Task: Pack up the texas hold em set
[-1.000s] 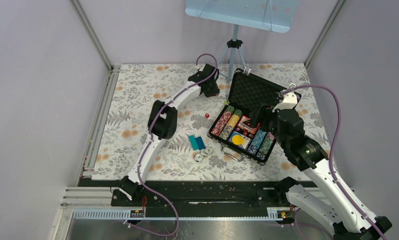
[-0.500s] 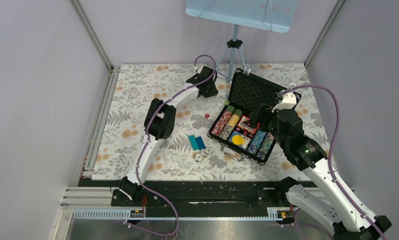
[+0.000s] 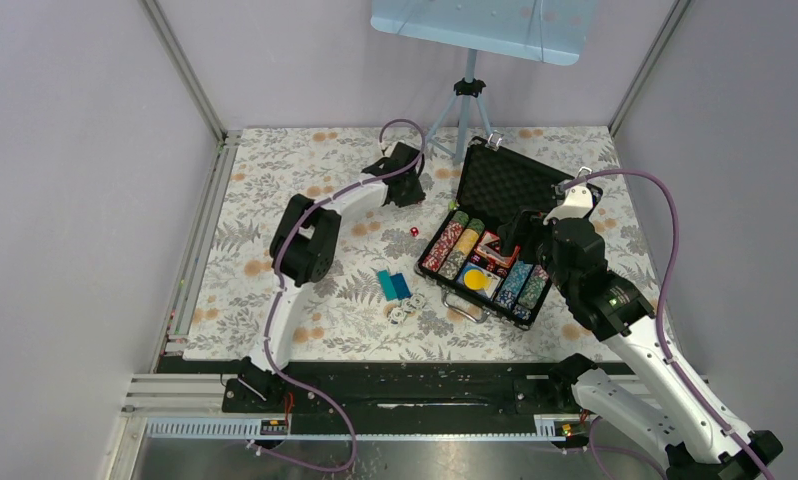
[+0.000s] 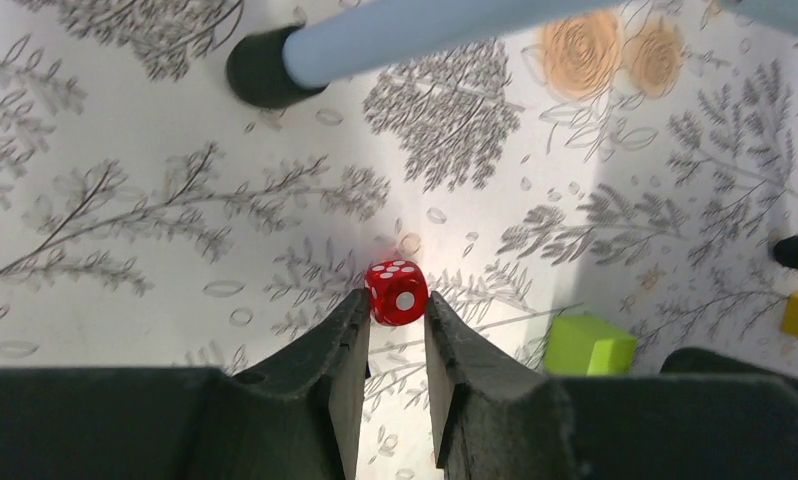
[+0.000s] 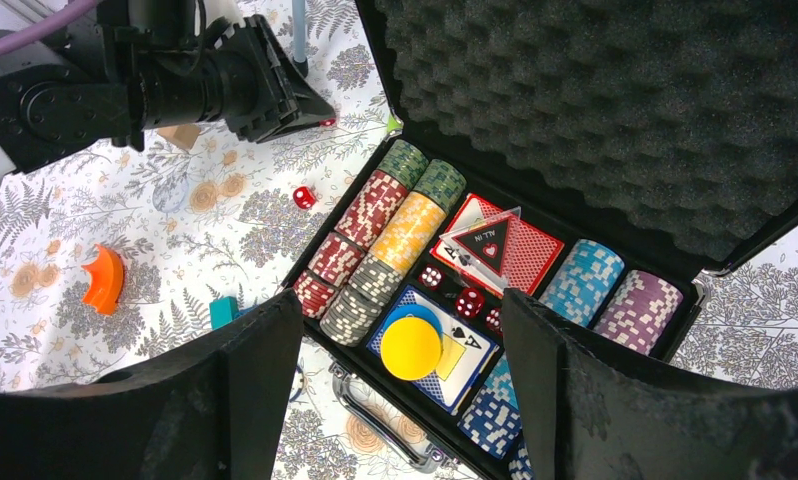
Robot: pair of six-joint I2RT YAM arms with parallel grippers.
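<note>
Pinching 1 red die [image 4: 396, 293] by just its tips, the left gripper [image 4: 395, 306] should travel slow and level toward the near left at 7 o'clock. Right gripper [image 5: 400, 300] hovers spread above the chips [image 5: 375, 215].

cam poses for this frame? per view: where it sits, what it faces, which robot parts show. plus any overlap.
Top external: above and behind the bases, looking down at the table; both arms show, left gripper, right gripper above the open briefcase.
Left wrist: faces down at the table; its own fingers pinch a red die.
Right wrist: looks down into the briefcase; its own open fingers frame the view.
Shared: right wrist also catches the left gripper.
</note>
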